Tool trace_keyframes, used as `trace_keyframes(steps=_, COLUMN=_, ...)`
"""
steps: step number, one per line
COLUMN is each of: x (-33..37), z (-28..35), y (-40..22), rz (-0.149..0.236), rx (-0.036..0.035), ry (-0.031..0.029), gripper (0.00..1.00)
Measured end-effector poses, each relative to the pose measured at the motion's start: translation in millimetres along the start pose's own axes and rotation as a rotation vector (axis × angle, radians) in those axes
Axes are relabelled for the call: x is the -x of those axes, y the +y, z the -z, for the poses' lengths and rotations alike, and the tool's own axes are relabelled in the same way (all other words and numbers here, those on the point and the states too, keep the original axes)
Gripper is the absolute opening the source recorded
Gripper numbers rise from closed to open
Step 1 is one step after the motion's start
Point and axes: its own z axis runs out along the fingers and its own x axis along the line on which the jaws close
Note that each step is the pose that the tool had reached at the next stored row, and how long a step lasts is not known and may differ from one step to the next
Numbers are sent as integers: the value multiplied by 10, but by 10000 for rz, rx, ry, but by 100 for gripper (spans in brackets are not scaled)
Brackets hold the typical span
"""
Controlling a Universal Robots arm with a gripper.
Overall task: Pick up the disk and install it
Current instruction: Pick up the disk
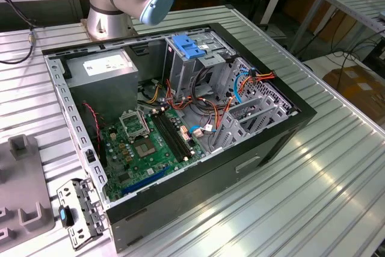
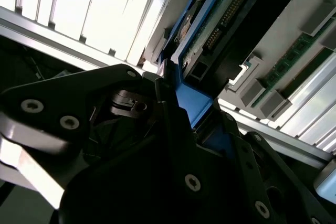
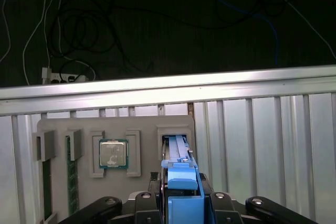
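**One disk point(image 3: 178, 153), held by its plastic carrier point(image 3: 182, 182): jam and slip risks**

In the first wrist view the grey tray point(image 3: 68, 124) carries, from left to right, memory sticks point(image 3: 72, 177), a processor point(image 3: 113, 154) and the disk, which stands on edge in its slot point(image 3: 161, 139). The gripper point(image 3: 182, 203) sits at one end of the disk, and its fingers point(image 3: 154, 203) appear clamped on the blue carrier from both sides.

Judgement: the hold is on flexible plastic, so the disk could tilt in the grasp, bind against the slot wall, or slip.

The second wrist view shows the disk's circuit-board face bare beside the slot edge, where a skewed pull could scrape it.

In the exterior view, loose cables point(image 1: 255, 78) lie beside the drive cage point(image 1: 198, 70) in the computer case point(image 1: 264, 148) and could snag.
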Motion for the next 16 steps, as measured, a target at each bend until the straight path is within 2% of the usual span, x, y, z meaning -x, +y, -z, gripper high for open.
trace_keyframes(steps=10, x=0, z=94, y=1, rz=-1, rx=-1, ry=-1, gripper=37)
trace_keyframes(steps=12, x=-1, z=140, y=1, rz=0, rx=-1, ry=0, gripper=37)
trace_keyframes(steps=16, x=-1, z=188, y=1, rz=0, rx=-1, ry=-1, gripper=37)
